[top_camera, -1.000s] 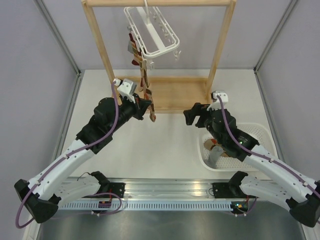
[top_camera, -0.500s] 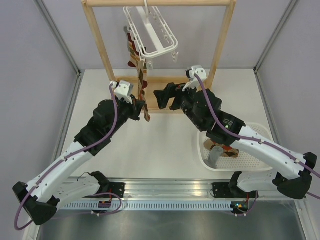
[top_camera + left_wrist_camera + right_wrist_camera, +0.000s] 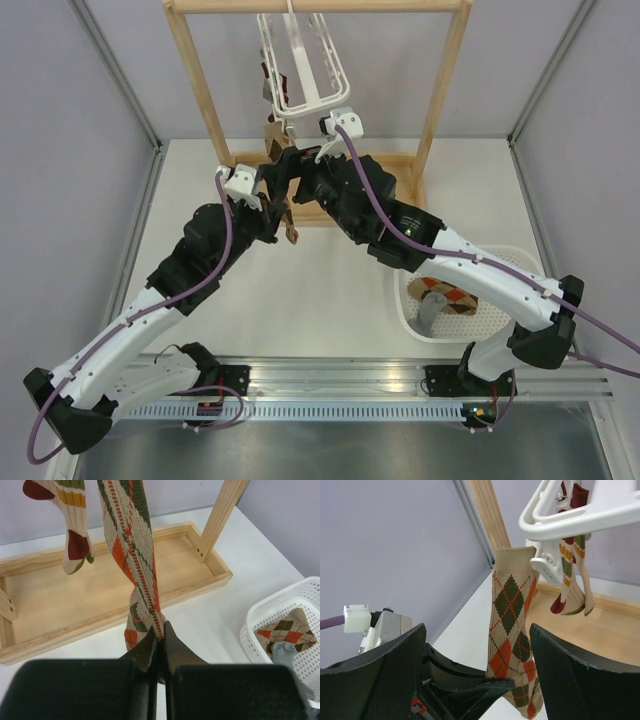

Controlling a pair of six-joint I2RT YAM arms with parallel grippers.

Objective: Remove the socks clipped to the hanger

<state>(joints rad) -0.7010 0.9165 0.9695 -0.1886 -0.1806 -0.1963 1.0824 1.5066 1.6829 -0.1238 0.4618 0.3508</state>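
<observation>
The white hanger [image 3: 300,60] hangs from the wooden rack's top bar. One of its clips [image 3: 545,562] holds the cuff of an argyle sock [image 3: 512,625]. My left gripper [image 3: 162,635] is shut on that sock's lower part [image 3: 131,545], and the sock runs taut up to the clip. My right gripper [image 3: 477,645] is open, its pads either side of the sock's middle without touching it, just below the hanger frame [image 3: 580,515]. In the top view it [image 3: 280,172] sits right above the left gripper [image 3: 283,225]. A striped sock [image 3: 570,580] hangs behind from another clip.
The wooden rack's base tray [image 3: 75,600] lies under the hanging socks, with its uprights [image 3: 195,90] on either side. A white perforated basket [image 3: 520,255] at the right holds an argyle sock [image 3: 285,632] and a grey one [image 3: 282,652].
My right arm has swung from over the basket to the left and up under the hanger, its gripper staying open. The hanger has turned slightly. The left gripper stays shut on the argyle sock.
</observation>
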